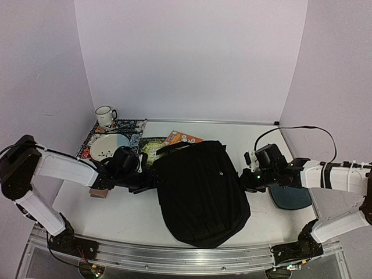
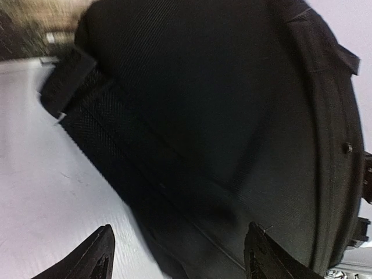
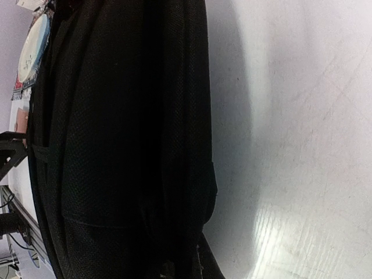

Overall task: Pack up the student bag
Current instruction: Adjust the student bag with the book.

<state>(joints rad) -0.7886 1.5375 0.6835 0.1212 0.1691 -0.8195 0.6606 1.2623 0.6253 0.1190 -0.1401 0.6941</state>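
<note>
The student bag (image 1: 200, 192), a large black fabric backpack, lies flat in the middle of the table. My left gripper (image 1: 150, 179) is at its left edge, open. In the left wrist view the fingertips (image 2: 102, 256) straddle the bag's side (image 2: 232, 116), one over the white table and one over the fabric, with nothing gripped. My right gripper (image 1: 245, 181) is at the bag's right edge and shut. In the right wrist view the black fabric (image 3: 116, 145) reaches down to the dark fingers at the bottom edge. Whether fabric is pinched there I cannot tell.
At back left are a white mug (image 1: 105, 115), a patterned cloth (image 1: 131, 129) with a plate (image 1: 107, 146), a greenish book (image 1: 152, 145) and an orange book (image 1: 181, 138) partly under the bag. A dark-teal pad (image 1: 290, 197) lies under the right arm. A small brown block (image 1: 99, 193) lies near the left arm.
</note>
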